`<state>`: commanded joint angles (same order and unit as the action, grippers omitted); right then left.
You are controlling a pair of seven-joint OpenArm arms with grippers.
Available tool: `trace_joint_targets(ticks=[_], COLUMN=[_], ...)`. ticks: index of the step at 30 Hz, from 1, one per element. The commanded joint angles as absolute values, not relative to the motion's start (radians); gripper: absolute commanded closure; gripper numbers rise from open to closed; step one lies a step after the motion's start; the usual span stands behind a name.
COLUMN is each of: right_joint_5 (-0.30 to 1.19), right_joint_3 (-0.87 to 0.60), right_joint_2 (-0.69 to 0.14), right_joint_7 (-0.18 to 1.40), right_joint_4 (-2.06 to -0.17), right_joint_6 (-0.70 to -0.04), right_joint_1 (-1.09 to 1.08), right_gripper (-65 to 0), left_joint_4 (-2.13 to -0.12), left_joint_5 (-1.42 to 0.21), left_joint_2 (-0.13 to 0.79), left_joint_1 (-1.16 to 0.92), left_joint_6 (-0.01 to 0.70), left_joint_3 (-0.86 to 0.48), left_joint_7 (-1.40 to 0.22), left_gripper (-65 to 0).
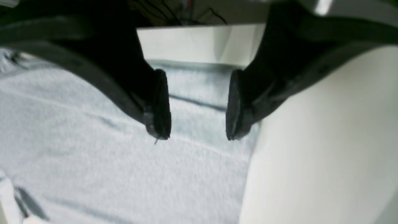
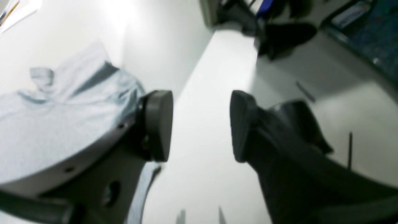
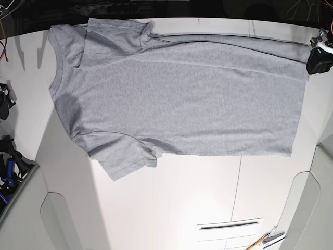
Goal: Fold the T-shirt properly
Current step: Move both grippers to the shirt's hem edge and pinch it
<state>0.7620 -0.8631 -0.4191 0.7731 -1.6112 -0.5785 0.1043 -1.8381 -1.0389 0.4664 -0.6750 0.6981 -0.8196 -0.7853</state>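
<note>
The white worktop [image 3: 182,208] carries the grey T-shirt [image 3: 192,99], spread wide with its plain side up, 1 long edge folded over in a strip along the far side. 1 sleeve sticks out toward the near side. The left tool [image 1: 198,105] has its 2 fingers apart above the hem-end corner, probably not touching cloth, though the blur makes that uncertain. The right tool [image 2: 201,127], its 2 fingers also apart, is beside the collar end.

One T-shirt [image 3: 182,99], one white table [image 3: 171,203] and two black grippers [image 1: 198,133] [image 2: 201,127] are seen; several cables [image 1: 219,16] are shown, not exactly countable.
</note>
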Motion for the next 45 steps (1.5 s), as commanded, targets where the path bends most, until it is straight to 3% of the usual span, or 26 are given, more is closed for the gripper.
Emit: trace_joint_targets(ticks=[8,10,12,18,25,33,37,42,45], right_joint_5=[0.677,0.659,0.617,0.598,0.598,0.599,0.607,0.611,0.614], right_joint_3=[-0.731,-0.691,-0.648,-0.549,-0.534,-0.534,-0.534,-0.534,-0.534], right_joint_2=[-0.426,-0.426,-0.426,-0.402,-0.340,-0.292,-0.283,-0.280,-0.279], right_joint_7=[0.693,0.636,0.578,0.524,0.544,0.585,0.604,0.645,0.645], right_joint_4=[-1.359,-1.256,-1.145,-0.901,-0.884,-0.885,-0.885,-0.886,-0.885], right_joint_6=[-0.572,-0.572,-0.572,-0.574,-0.587,-0.591,-0.591,-0.591,-0.591], right_joint_1=[-0.061,-0.104,-0.153,-0.253,-0.257,-0.257,-0.257,-0.255,-0.252], right_gripper=[-29.3,-29.3,-29.3,-29.3,-29.3,-29.3,-29.3,-29.3,-29.3], left_joint_4=[-1.838,-1.837,-1.829,-1.629,-1.367,-1.094,-0.982,-0.859,-0.788], left_joint_5=[-1.000,-0.980,-0.961,-0.908,-0.821,-0.750,-0.638,-0.495,-0.496], left_joint_2=[0.478,0.486,0.496,0.549,0.583,0.585,0.585,0.585,0.584], left_joint_1=[-0.555,-0.524,-0.486,-0.337,-0.088,0.136,0.225,0.305,0.318], left_joint_6=[0.698,0.698,0.681,0.673,0.673,0.673,0.671,0.569,0.568], left_joint_3=[-0.820,-0.819,-0.813,-0.687,-0.511,-0.424,-0.373,-0.331,-0.331], left_joint_7=[-0.773,-0.767,-0.766,-0.740,-0.706,-0.657,-0.563,-0.474,-0.474], left_gripper=[-32.2,-37.5,-38.3,-38.3,-38.3,-38.3,-38.3,-38.3,-38.3])
